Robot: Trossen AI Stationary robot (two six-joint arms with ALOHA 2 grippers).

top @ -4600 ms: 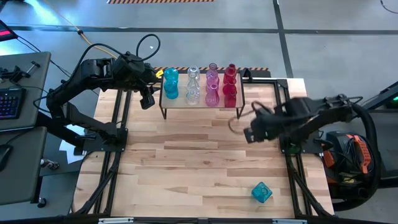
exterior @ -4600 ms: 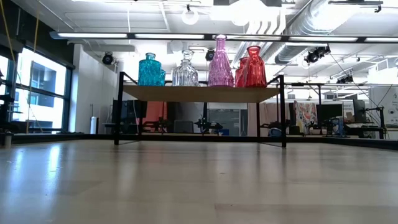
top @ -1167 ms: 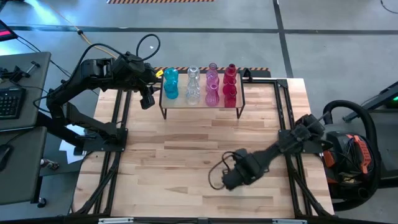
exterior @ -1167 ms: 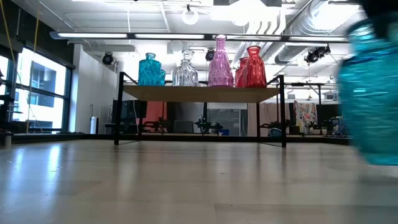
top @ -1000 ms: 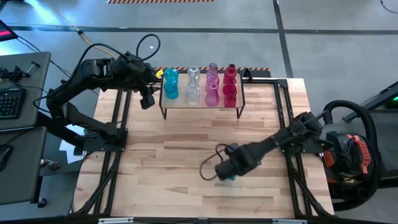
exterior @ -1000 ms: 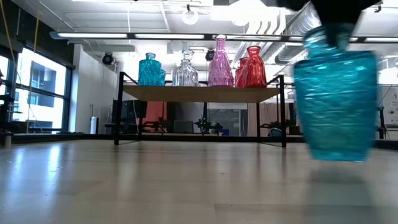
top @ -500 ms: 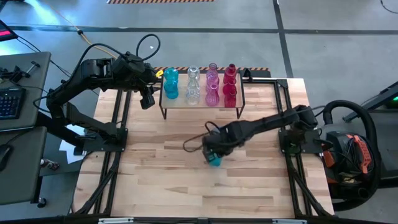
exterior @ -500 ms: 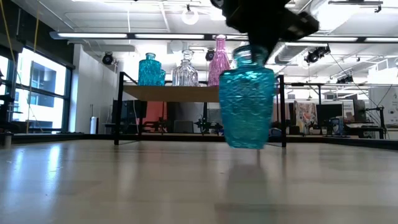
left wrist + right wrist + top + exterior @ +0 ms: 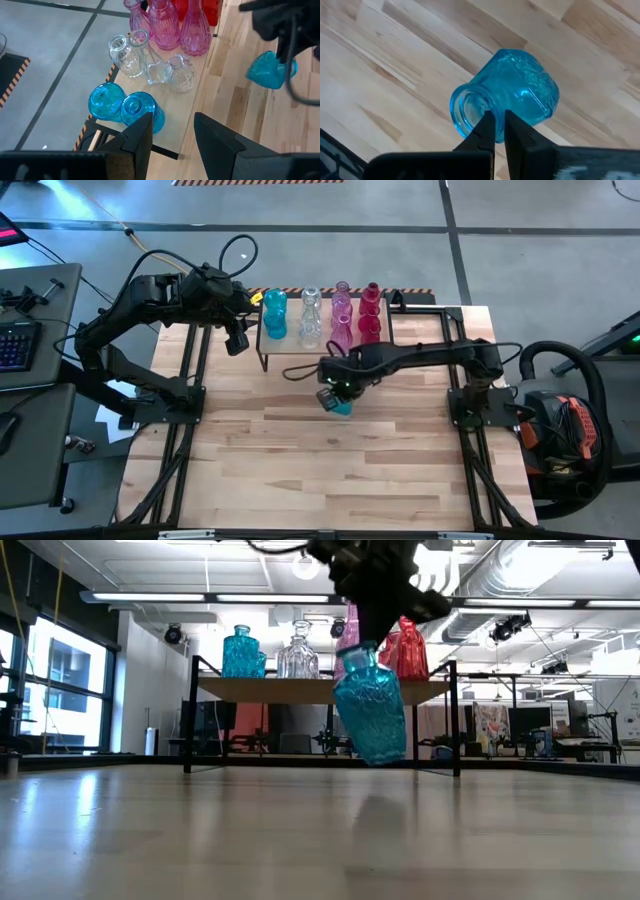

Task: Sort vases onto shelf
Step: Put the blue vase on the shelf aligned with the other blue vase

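A teal-blue vase (image 9: 339,404) hangs tilted over the table in front of the shelf (image 9: 322,349), with my right gripper (image 9: 330,388) shut on its top. The low view shows the vase (image 9: 371,712) clear of the tabletop. Teal (image 9: 274,315), clear (image 9: 310,322), pink (image 9: 342,318) and red (image 9: 370,318) vases stand in rows on the shelf's wood top (image 9: 320,690). My left gripper (image 9: 237,340) hovers open just off the shelf's left end, its fingers (image 9: 142,135) holding nothing. My right gripper holds the teal vase by the rim of its mouth (image 9: 496,107), one finger inside the opening (image 9: 486,125) and the other outside on the neck. The fingers come from above, slanting down. The vase hangs below them, tilted, with its base (image 9: 387,747) off the table.
The slat table (image 9: 300,470) has free room across its near half. Black frame rails (image 9: 190,410) run along both sides. A desk with a keyboard (image 9: 15,345) stands off the table's left edge.
My right gripper has carried the teal vase from the table's near right toward the far edge and left, up to the front of the shelf, rolling as it went. The vase has been lifted clear and now hangs more tilted.
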